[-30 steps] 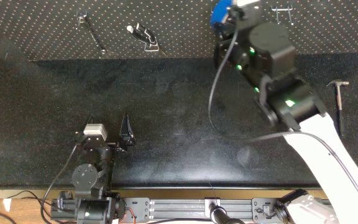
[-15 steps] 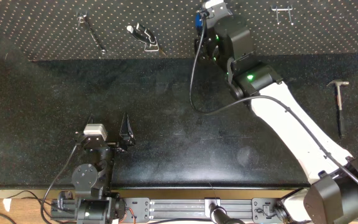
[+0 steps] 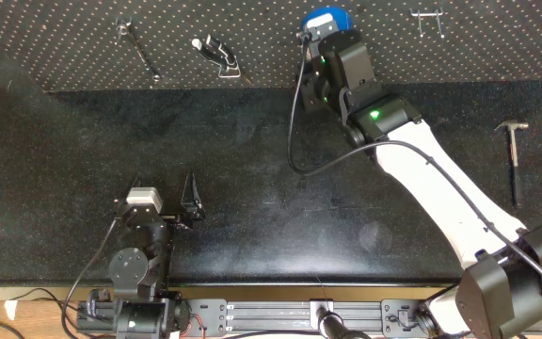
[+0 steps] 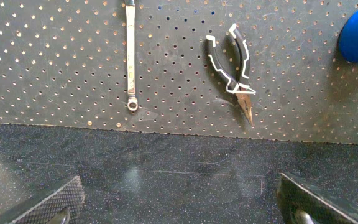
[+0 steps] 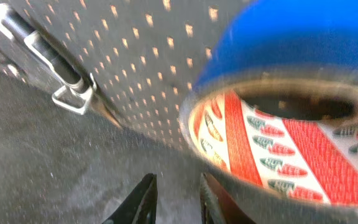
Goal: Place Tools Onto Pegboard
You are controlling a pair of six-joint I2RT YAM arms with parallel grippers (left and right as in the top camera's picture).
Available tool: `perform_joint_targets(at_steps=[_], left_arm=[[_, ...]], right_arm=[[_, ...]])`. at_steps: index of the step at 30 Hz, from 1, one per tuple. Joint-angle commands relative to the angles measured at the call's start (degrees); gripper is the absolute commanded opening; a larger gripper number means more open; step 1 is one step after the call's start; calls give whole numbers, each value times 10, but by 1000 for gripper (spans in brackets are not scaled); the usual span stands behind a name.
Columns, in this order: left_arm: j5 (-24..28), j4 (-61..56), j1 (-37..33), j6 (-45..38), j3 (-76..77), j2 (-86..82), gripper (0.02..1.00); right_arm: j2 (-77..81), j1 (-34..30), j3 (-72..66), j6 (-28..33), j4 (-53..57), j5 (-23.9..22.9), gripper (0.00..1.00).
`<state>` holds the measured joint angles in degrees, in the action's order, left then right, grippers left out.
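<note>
Blue tape roll (image 5: 291,37) lies just beside right pincer (image 5: 176,202), whose grip I cannot tell.

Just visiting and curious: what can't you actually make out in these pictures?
- Any hook behind the blue tape roll: top view, the roll itself covers it.
- The right gripper's distance from the roll: right wrist view, blurred and too close.

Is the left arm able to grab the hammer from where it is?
Probably not. The hammer lies far right on the mat, and the right arm, beside the tape roll, stretches across between it and the left fingers.
</note>
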<state>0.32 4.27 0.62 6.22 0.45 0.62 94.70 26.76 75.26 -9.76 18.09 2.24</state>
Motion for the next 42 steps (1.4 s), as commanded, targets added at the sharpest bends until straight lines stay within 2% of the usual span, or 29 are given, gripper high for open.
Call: perform_joint_targets(at_steps=[1, 2, 3, 4, 6, 7, 8, 9, 10, 13, 15, 16, 17, 19, 22, 24, 42], left_arm=[[6, 3, -2, -5, -1, -4, 993], [6, 3, -2, -5, -1, -4, 993], [6, 3, -2, -5, -1, -4, 993], [6, 3, -2, -5, -1, -4, 993], [6, 3, -2, -5, -1, -4, 993], [6, 3, -2, -5, -1, -4, 996], [6, 3, -2, -5, -1, -4, 998], [6, 3, -2, -5, -1, -4, 993], [6, 3, -2, -5, -1, -4, 991], [6, 3, -2, -5, -1, -4, 993], [6, 3, -2, -5, -1, -4, 996], [6, 3, -2, -5, -1, -4, 993], [6, 3, -2, -5, -1, -4, 993], [6, 3, -2, -5, -1, -4, 996], [6, 3, -2, -5, -1, -4, 993], [6, 3, -2, -5, -1, -4, 993], [6, 3, -2, -5, -1, -4, 993]], right_arm=[[-56, 1, -1, -2, 144, 14, 560], [-77, -4, -1, -11, 207, 19, 943], [-97, -14, -1, -19, 269, 27, 1000], [-109, -24, -1, -28, 310, 28, 1000], [-150, -92, -1, -37, 455, 14, 998], [-160, -125, -2, -37, 491, -11, 1000], [-170, -181, -8, -31, 528, -68, 1000], [-173, -216, -15, -21, 535, -91, 1000], [-174, -266, -26, 17, 537, -104, 1000], [-168, -416, -58, 135, 501, -104, 1000], [-153, -486, -77, 186, 475, -101, 1000], [-137, -509, -79, 222, 468, -80, 1000], [-110, -533, -79, 284, 451, -43, 1000], [-74, -554, -79, 333, 424, -42, 1000], [-14, -588, -79, 346, 385, -41, 1000], [29, -591, -79, 382, 378, -42, 998], [126, -598, -79, 380, 348, -41, 993]])
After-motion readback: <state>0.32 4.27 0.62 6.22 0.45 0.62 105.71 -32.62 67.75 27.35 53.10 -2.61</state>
